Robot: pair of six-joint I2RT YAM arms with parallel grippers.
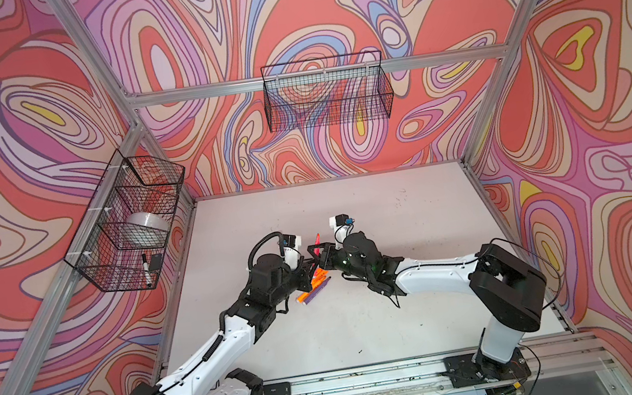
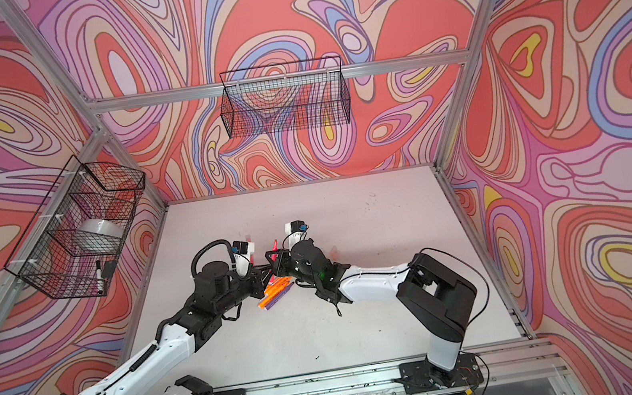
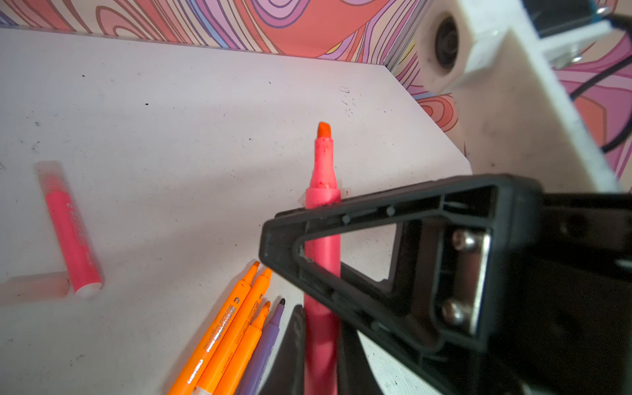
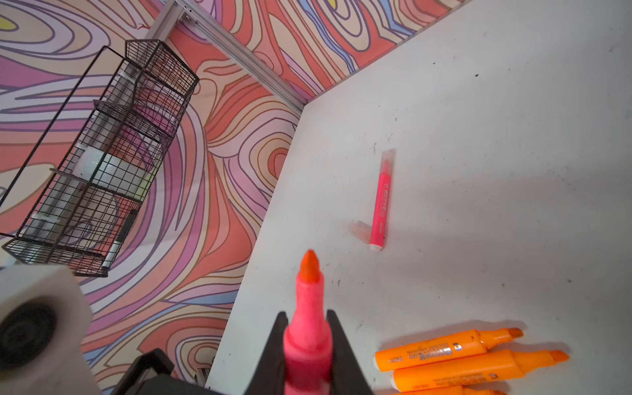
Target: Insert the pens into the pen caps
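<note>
Both grippers are shut on one uncapped pink pen [image 3: 323,171] [image 4: 307,307] [image 1: 316,244], held tip-up over the table's middle. My left gripper [image 3: 321,355] [image 1: 309,265] clamps its lower barrel. My right gripper [image 4: 307,338] [image 1: 321,253] clamps it nearer the orange tip. Below them on the table lie three uncapped orange pens [image 3: 222,342] [image 4: 444,349] [image 1: 314,283] and a purple pen [image 3: 263,352] [image 1: 318,292], side by side. Farther off lies another pink pen [image 3: 73,246] [image 4: 380,205] with a clear cap [image 3: 51,174] on its tip. A loose pen cap [image 3: 34,287] [image 4: 359,227] rests by that pen's blunt end.
A wire basket [image 1: 126,229] on the left wall holds a tape roll and a black-and-white marker [image 1: 147,268]. Another wire basket [image 1: 327,92] hangs on the back wall. White table [image 1: 422,276] with walls on three sides.
</note>
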